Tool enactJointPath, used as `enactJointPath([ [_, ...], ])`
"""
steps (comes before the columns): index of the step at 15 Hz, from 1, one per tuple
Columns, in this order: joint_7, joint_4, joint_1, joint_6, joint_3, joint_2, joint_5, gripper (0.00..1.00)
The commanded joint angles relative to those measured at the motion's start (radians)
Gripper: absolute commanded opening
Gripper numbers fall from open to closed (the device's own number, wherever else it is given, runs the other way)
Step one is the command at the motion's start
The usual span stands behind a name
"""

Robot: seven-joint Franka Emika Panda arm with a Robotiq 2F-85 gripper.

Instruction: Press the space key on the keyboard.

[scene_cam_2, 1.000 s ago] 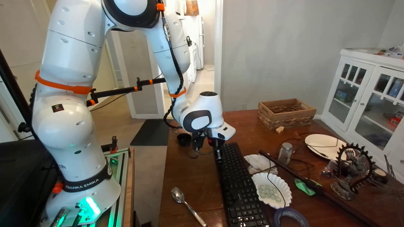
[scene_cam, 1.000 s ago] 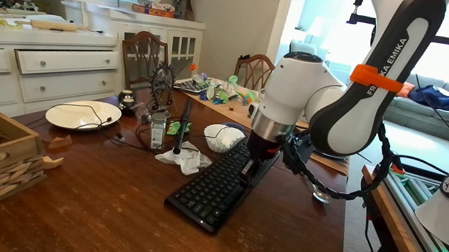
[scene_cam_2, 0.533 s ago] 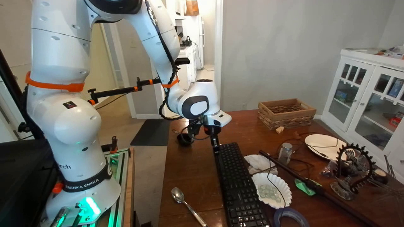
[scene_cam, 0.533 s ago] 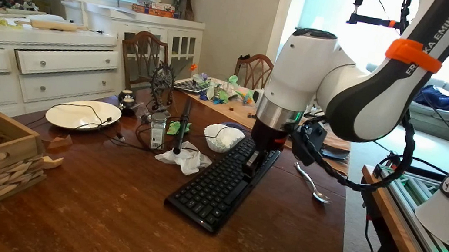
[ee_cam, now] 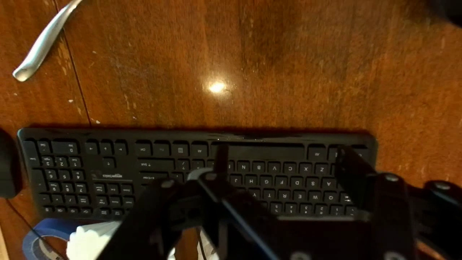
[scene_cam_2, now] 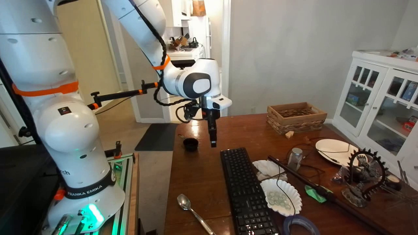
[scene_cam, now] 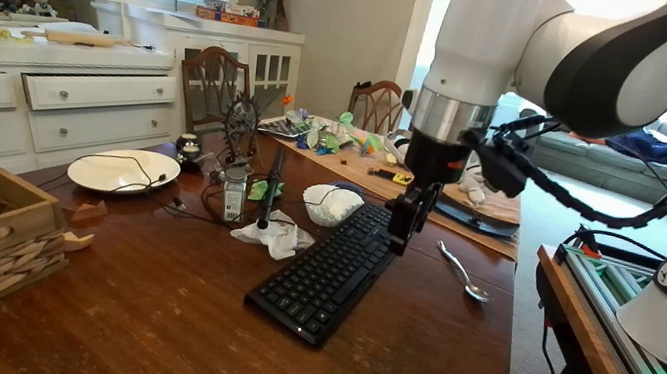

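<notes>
A black keyboard (scene_cam: 306, 291) lies on the brown table, visible in both exterior views and, upside down, in the wrist view. Its long space key (ee_cam: 263, 151) runs along the keyboard edge nearer the robot, uncovered except where a finger crosses one end. My gripper (ee_cam: 281, 150) is open, with nothing between its widely spread fingers (ee_cam: 221, 159). Seen from outside, the gripper (scene_cam_2: 213, 143) hangs in the air above the table, beside and above the keyboard (scene_cam_2: 245, 189), touching neither. One finger hides some keys near the middle of the board; the other covers a corner.
On the robot's side of the keyboard lies a spoon (scene_cam_2: 196, 213). A black cup (scene_cam_2: 190, 144) stands nearby. Beyond are a white fluted bowl (scene_cam_2: 282, 195), blue tape (scene_cam_2: 300, 225), crumpled tissue (scene_cam: 274, 237), a glass jar (scene_cam_2: 295, 158), a dark rod (scene_cam: 272, 188) and a wicker basket (scene_cam_2: 295, 117).
My gripper has risen off the keyboard and drawn back towards the robot's side of it. Its fingers have spread apart. Keyboard and other objects stay where they were.
</notes>
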Motion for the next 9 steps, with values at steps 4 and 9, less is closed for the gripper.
enactJointPath([
  [4,-0.131,-0.026,-0.246,-0.131,0.270,-0.163,0.132,1.00],
  [9,-0.240,-0.057,-0.263,-0.149,0.286,-0.236,0.204,1.00],
])
